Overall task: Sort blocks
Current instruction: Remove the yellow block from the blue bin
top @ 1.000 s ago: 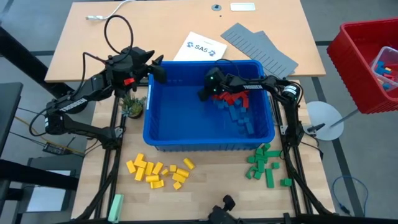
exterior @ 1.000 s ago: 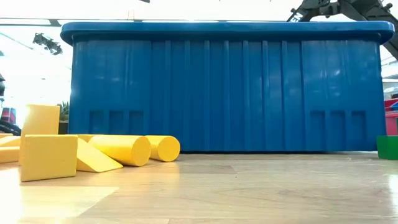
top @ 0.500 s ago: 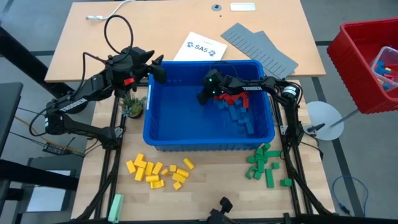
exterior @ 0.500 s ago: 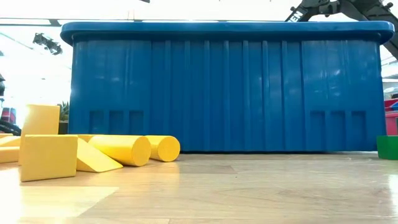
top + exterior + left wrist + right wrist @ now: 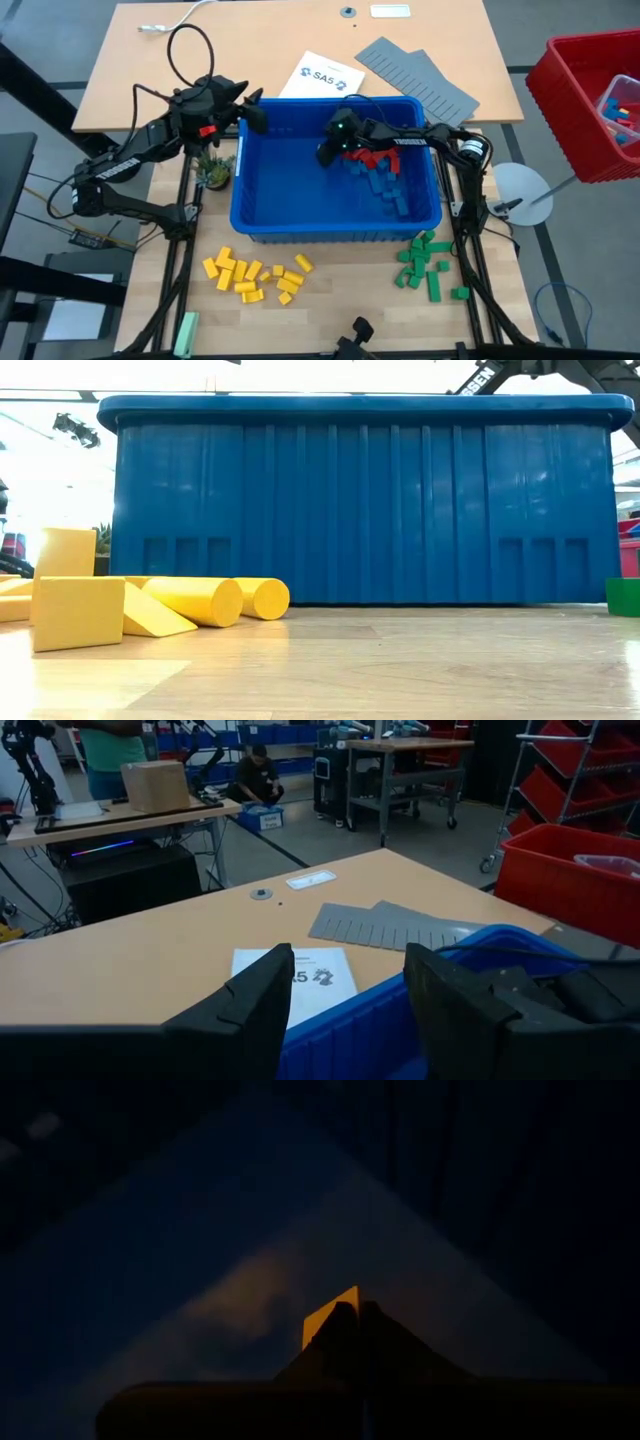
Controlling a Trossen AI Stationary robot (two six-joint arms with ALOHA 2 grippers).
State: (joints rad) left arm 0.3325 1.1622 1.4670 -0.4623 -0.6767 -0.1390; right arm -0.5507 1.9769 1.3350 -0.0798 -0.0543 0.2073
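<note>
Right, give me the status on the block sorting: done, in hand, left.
Done: a yellow pile and a green pile lie on the table in front of the blue bin. In hand: the right gripper is shut inside the bin on a small yellow block; the left gripper waits open at the bin's far left corner. Left: red blocks and blue blocks in the bin.
</note>
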